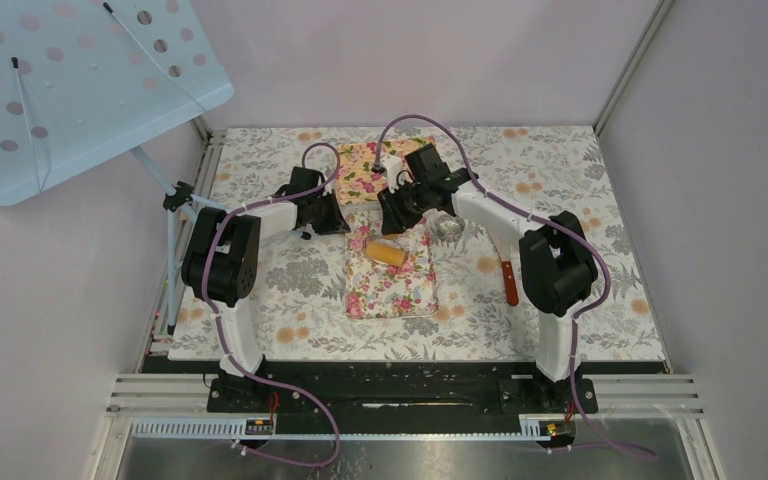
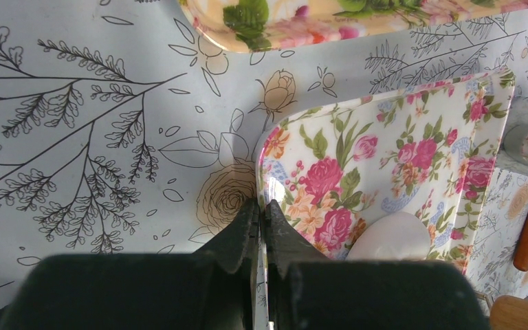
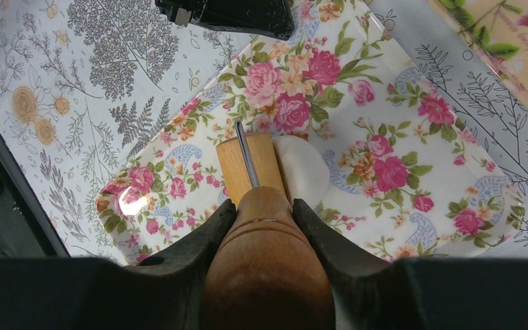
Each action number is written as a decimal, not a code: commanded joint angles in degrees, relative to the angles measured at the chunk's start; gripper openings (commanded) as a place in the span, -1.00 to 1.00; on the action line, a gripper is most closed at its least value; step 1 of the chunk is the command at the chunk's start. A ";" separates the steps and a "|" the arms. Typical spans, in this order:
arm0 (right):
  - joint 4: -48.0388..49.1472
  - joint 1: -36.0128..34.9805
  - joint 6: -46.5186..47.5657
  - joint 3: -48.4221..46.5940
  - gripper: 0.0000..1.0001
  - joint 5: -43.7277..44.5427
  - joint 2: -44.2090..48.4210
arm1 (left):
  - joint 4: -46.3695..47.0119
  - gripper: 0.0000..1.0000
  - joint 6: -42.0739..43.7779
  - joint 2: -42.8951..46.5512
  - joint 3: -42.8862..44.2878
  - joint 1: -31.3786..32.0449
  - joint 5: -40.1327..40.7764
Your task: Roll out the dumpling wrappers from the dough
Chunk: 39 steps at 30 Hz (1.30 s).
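A flowered tray (image 1: 400, 295) lies mid-table. On it rests a soft white lump of dough (image 3: 306, 172), somewhat flattened, also seen in the left wrist view (image 2: 392, 237). My right gripper (image 3: 265, 206) is shut on the handle of a wooden roller (image 3: 247, 165), whose barrel lies on the tray with the dough against its far side. From above, the roller (image 1: 388, 252) lies below this gripper (image 1: 397, 222). My left gripper (image 2: 262, 205) is shut on the tray's rim (image 2: 265, 172) at its far left corner (image 1: 348, 222). No finished wrappers are in view.
A second flowered tray (image 1: 360, 160) lies at the back. A shiny metal ring (image 1: 449, 226) stands right of the main tray. A knife with an orange handle (image 1: 509, 282) lies further right. A blue perforated board (image 1: 70, 80) on a stand overhangs the far left.
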<state>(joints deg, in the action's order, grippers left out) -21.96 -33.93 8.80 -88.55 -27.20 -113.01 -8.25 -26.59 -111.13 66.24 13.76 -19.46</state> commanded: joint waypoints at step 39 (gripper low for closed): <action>-13.76 -2.48 12.75 -1.46 -1.00 -0.98 9.36 | -4.41 -1.00 2.33 -1.88 -0.50 0.39 -1.01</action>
<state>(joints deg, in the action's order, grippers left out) -36.05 -36.80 17.39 -87.99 -35.18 -111.53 -8.47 -26.55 -111.13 66.24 13.76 -19.90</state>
